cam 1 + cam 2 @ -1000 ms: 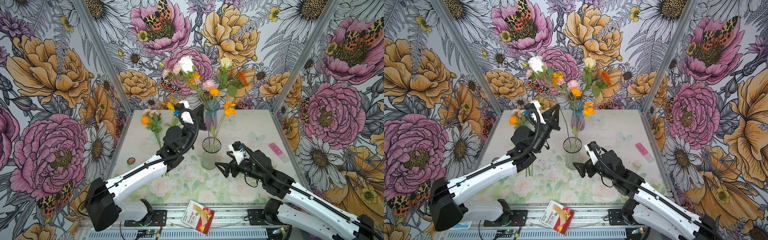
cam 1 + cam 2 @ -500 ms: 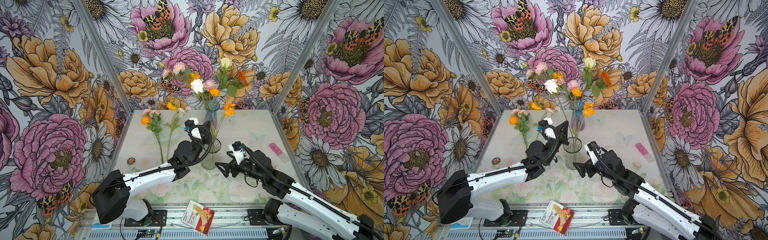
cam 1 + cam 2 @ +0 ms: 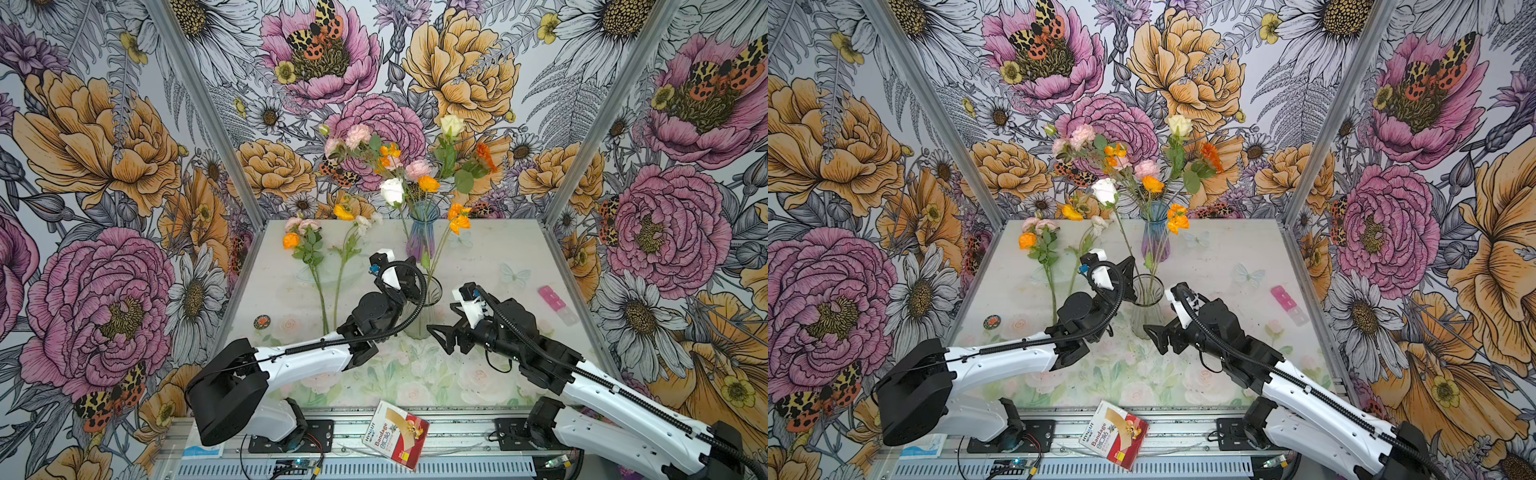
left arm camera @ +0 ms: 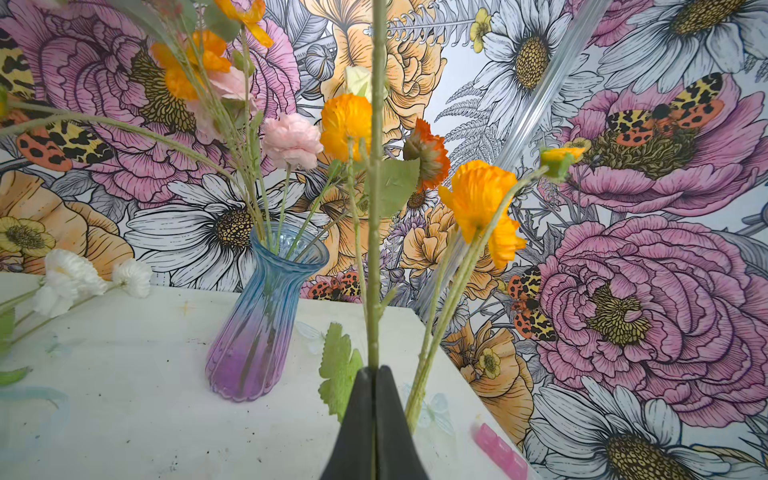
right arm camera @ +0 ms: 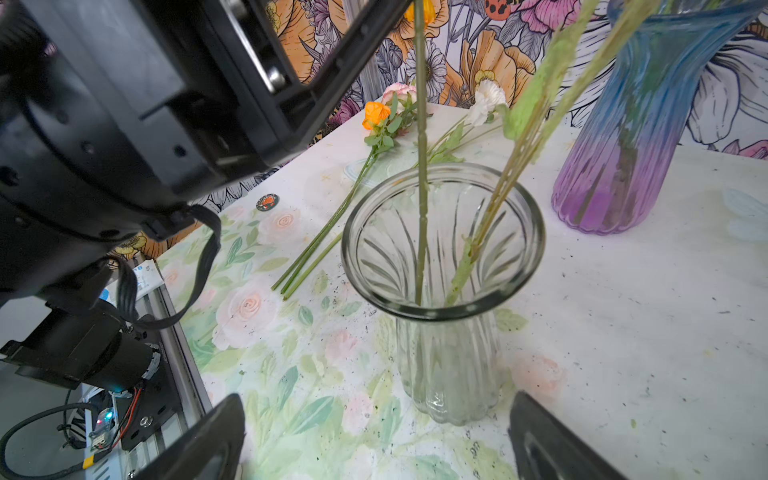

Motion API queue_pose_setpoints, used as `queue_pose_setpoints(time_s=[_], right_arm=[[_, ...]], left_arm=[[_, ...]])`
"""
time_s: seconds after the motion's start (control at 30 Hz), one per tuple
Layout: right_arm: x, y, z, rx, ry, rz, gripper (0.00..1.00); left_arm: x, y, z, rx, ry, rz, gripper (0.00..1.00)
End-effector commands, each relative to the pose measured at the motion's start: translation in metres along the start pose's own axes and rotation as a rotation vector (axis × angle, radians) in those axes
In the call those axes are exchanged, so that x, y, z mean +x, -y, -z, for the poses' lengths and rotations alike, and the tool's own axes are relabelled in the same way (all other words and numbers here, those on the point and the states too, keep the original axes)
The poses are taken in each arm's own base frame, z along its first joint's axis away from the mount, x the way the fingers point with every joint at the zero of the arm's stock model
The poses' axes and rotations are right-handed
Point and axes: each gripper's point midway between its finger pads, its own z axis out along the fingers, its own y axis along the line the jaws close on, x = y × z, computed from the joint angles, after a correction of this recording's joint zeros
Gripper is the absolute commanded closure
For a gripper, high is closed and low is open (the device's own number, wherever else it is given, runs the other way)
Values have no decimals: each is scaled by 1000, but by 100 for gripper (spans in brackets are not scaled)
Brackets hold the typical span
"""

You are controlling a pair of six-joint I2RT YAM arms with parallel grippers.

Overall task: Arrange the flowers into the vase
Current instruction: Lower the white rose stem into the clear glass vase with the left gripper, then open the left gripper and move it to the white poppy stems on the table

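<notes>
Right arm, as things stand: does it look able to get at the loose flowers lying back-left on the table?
Probably not directly. The clear vase and the left arm stand between the open right pincer and the loose flowers; the left pincer grips the white flower.

The white flower (image 3: 392, 191) is brought down by the left gripper (image 4: 376, 371) from above and behind the clear vase (image 3: 1146, 309); its stem is now set inside that vase.

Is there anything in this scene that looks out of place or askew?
Yes. A bandage box lies tilted on the front metal rail, off the table. A small pink block also lies near the table's right edge.
</notes>
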Motion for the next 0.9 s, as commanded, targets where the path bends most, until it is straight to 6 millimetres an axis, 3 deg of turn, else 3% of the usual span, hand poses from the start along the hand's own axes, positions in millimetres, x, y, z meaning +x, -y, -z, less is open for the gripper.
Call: queue_pose_setpoints(time_s=[0.0,0.27,0.53,0.63,0.73,0.87], right_arm=[[-10,-8,2,-31,37,12,0],[-9,-8,-2,-36,33,8,1],[-9,-8,-2,-38,36,10,1],[-9,-8,-2,-38,36,8,1],[-8,-8,-3,-37,35,9,1],[-9,-9,-5,-43,36,8,0]], left_arm=[[7,-8,4,-29,-4,21,100],[14,-13,6,-56,-42,0,91],[9,-18,11,-80,-63,-34,69],[1,-18,14,-70,-92,-68,55],[-1,-20,13,-52,-193,-95,44],[-3,-28,17,-20,-313,-89,37]])
